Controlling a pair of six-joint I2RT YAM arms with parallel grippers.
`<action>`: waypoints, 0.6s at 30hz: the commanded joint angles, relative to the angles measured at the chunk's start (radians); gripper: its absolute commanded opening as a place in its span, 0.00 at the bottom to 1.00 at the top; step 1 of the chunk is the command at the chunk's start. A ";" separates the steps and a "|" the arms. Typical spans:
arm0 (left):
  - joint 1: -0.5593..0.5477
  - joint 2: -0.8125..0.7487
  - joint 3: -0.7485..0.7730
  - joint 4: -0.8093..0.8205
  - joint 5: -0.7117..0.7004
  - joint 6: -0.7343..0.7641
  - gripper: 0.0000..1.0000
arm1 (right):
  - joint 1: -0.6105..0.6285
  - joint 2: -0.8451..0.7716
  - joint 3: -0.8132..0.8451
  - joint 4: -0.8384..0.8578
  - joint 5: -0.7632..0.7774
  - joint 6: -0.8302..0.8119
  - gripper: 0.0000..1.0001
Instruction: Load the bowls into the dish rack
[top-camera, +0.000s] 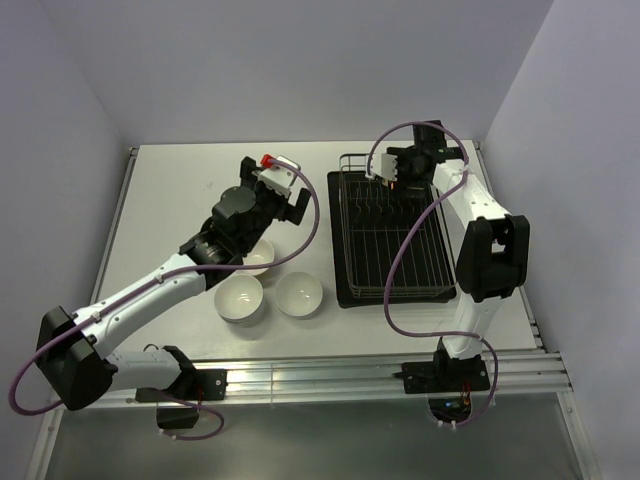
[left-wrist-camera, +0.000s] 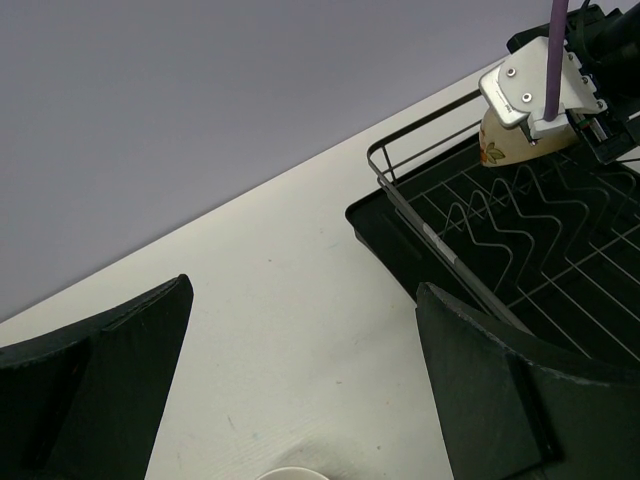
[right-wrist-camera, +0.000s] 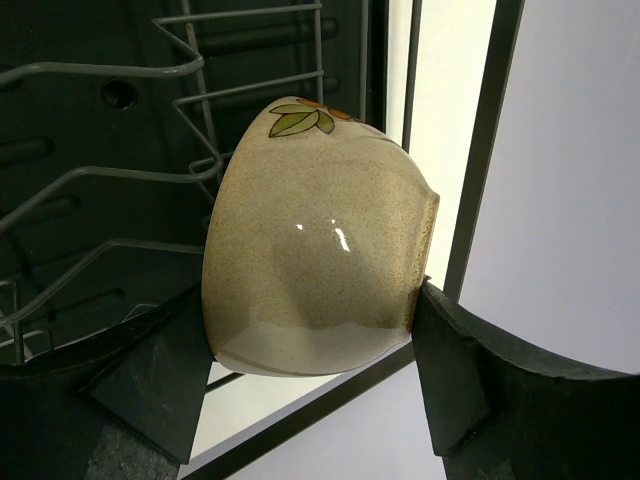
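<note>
A white table (top-camera: 190, 190) is enclosed on three sides by pale lilac walls: back (top-camera: 300, 70), left (top-camera: 50, 150) and right (top-camera: 590, 150). Silver rails (top-camera: 330, 372) are laid along its near edge.

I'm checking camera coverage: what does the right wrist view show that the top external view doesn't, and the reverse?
Only right wrist: the leaf pattern on the tan bowl, pinched in the right gripper. Only top external: three white bowls on the table, and both arms. Both: the dish rack.
</note>
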 joint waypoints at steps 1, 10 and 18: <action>0.006 0.003 0.043 0.002 0.008 -0.011 0.99 | -0.013 -0.007 0.012 0.068 0.000 -0.025 0.00; 0.007 0.014 0.050 0.002 0.015 -0.005 0.99 | -0.016 0.003 0.015 0.043 0.025 -0.013 0.00; 0.007 0.020 0.055 -0.008 0.016 -0.011 0.99 | -0.017 0.018 0.022 0.029 0.056 -0.018 0.00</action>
